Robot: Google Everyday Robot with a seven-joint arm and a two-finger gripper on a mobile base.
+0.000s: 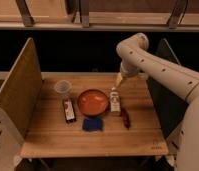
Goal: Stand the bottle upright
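The bottle [114, 102] looks to be standing on the wooden table [53, 136], just right of the orange bowl [92, 101]. The gripper [118, 81] hangs just above its cap. I cannot tell if it is squeezing. The bottle looks light, smooth and tippy, so hold its middle.

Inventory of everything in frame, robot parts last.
table: 1, light wood, centre of view
side panel: 1, wood, upright at table's left edge
cup: 1, clear, rear left of table
bowl: 1, orange, table centre
bottle: 1, whitish, just right of bowl, looks upright
flat object: 1, dark red and black, left of bowl
blue object: 1, blue, in front of bowl
small object: 1, dark red, front right of bottle
arm: 1, white, from right
gripper: 1, pale, just above bottle's cap, contact unclear
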